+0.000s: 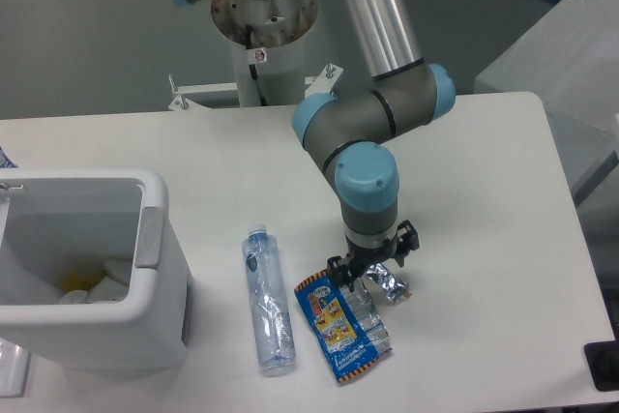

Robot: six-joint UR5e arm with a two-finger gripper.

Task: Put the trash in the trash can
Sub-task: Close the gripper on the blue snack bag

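Note:
The trash lies on the white table near its front. A clear crushed bottle (pixel 267 301) lies lengthwise, cap toward the back. To its right is the blue snack bag (pixel 341 326) with yellow-orange print, and a small silver foil wad (pixel 388 282) sits at the bag's upper right. My gripper (pixel 368 271) points straight down over the bag's top edge and the foil wad, fingers spread open with nothing between them. The white trash can (pixel 153 268) stands at the left, with a grey tab on its right rim.
Some pale and yellow items lie inside the can (pixel 82 284). The arm's base column (pixel 263 21) rises at the back centre. A grey box (pixel 571 65) stands beyond the table's right edge, and a dark object (pixel 603 365) sits at the front right corner.

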